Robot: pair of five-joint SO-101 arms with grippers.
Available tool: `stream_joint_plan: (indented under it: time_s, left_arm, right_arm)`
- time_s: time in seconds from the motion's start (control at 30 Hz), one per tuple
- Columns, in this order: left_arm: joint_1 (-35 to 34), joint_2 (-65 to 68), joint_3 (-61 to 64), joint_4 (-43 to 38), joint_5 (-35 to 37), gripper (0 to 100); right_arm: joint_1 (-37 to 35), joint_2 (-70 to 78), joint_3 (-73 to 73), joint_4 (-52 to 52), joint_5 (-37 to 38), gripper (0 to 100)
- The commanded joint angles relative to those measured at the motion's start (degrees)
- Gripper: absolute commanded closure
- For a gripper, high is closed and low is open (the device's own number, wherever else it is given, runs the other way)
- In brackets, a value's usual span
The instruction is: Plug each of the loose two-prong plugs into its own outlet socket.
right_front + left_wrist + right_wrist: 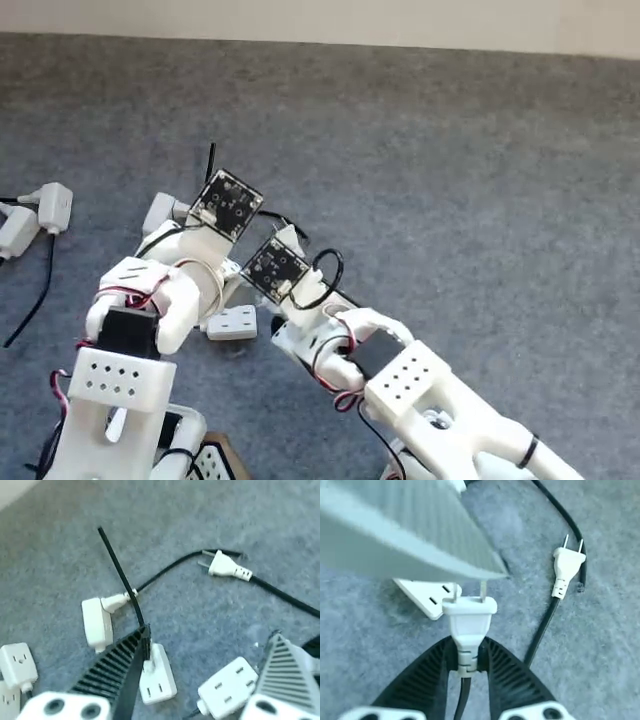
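Plug [469, 622] is clamped by its neck in my right claw [468, 644], its long axis running straight out from me, prongs leading. The outlet socket [427, 599] lies on the carpet [600, 670] just past the prongs, slightly off their line. My left claw [210, 632], jaws spread apart, hangs close above that socket.

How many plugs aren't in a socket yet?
2. The gripped plug is in the right hand, prongs near a socket; the loose plug lies on the carpet. Others may be hidden.
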Motion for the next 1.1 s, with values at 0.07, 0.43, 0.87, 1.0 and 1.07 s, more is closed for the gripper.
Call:
stream_joint_plan:
  time_s: [0.07, 0.43, 0.87, 1.0, 1.07]
  left_arm:
    - [-0.57, -0.84, 0.92, -1.85, 0.62, 65]
    - [-0.48, -1.36, 8.22, -4.75, 0.62, 65]
    - [-2.51, -1.36, 7.69, -4.92, 0.35, 65]
    - [-8.04, -0.84, 5.41, -5.54, -2.99, 65]
    - [-9.80, -0.84, 4.53, -5.63, -3.25, 65]
  right_arm:
    - [-0.31, -9.80, -2.51, 5.23, -0.44, 99.3]
    - [-0.22, -13.76, -13.93, 14.37, -0.44, 99.3]
    - [2.15, -7.52, -11.91, 15.96, 1.49, 99.3]
    - [6.90, -4.88, -4.09, 13.58, 5.71, 99.3]
    - [8.13, -2.95, -1.19, 12.79, 7.30, 99.3]
